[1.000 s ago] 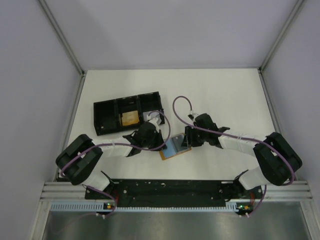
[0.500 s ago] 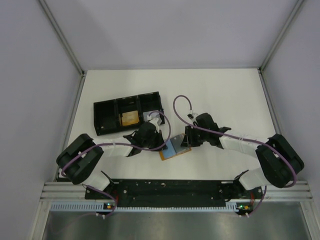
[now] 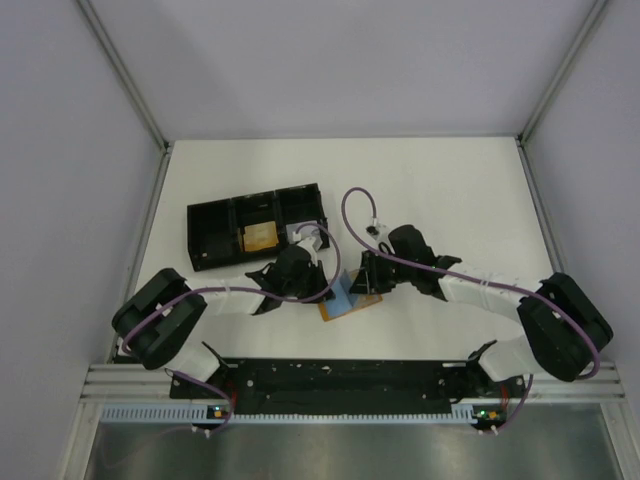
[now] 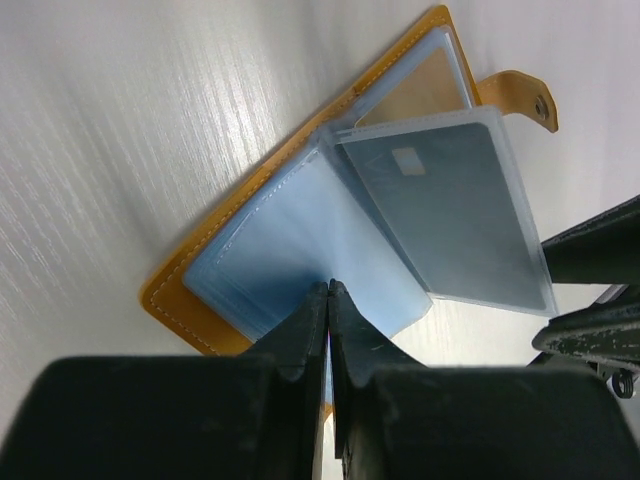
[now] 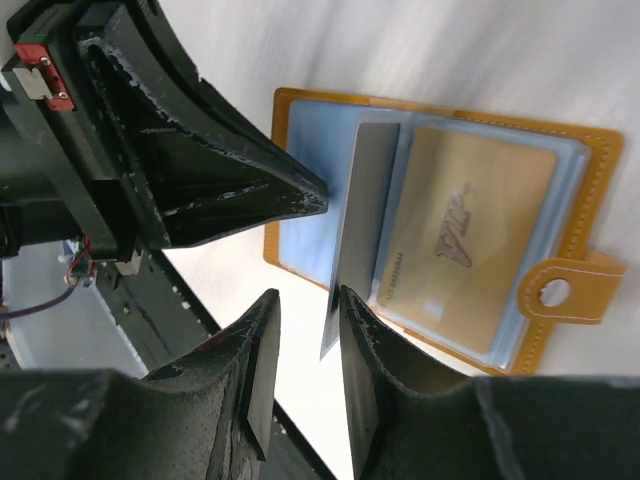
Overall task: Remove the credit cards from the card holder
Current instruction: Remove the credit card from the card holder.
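The orange-tan card holder (image 3: 338, 308) lies open on the table between both grippers. My left gripper (image 3: 328, 290) is shut on a blue plastic sleeve page (image 4: 290, 250) of the holder (image 4: 185, 285). A grey credit card (image 4: 440, 215) sits in a clear sleeve that stands up from the holder; its tab (image 4: 520, 95) points away. My right gripper (image 3: 360, 283) is open, and in the right wrist view (image 5: 305, 305) the grey card's edge (image 5: 362, 210) stands in the gap against one finger. A gold card (image 5: 470, 230) lies in the holder (image 5: 590, 200).
A black three-compartment tray (image 3: 212, 242) stands at the back left, with an orange-tan piece (image 3: 260, 237) in its middle compartment. Metal frame posts and grey walls enclose the table. The left gripper's finger (image 5: 220, 170) is close to my right fingers.
My right gripper has moved left onto the holder. The sleeve page with the grey card now stands more upright, showing less of its blue face from above. The left gripper has held still.
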`<action>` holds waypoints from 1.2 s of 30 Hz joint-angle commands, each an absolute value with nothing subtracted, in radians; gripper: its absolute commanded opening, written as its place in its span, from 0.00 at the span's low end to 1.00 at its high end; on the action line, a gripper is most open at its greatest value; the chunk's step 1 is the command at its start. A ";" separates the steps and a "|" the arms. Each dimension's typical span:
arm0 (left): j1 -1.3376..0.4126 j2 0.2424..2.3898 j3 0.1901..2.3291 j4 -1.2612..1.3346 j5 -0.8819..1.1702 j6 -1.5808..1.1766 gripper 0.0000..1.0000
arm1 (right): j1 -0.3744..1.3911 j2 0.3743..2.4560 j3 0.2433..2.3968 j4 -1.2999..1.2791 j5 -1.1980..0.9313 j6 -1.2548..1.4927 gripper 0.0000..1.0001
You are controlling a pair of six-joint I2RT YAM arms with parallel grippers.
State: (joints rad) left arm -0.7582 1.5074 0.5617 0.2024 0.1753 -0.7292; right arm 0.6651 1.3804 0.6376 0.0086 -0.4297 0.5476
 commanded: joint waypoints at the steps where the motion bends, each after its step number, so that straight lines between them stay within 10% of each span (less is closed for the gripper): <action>1: -0.759 1.467 0.516 0.238 0.167 -0.762 0.06 | 0.703 1.402 0.696 0.087 -0.468 0.572 0.31; 15: -0.758 1.260 0.414 0.199 0.011 -0.830 0.11 | 0.749 1.474 0.736 0.133 -0.546 0.574 0.46; 36: -0.759 1.361 0.434 0.322 0.143 -0.877 0.12 | 0.690 1.591 0.727 0.181 -0.445 0.565 0.36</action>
State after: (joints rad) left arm -0.7582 1.3083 0.4061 0.2375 0.1028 -0.8623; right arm 0.7101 1.5677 0.6960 0.1020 -0.4389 0.5831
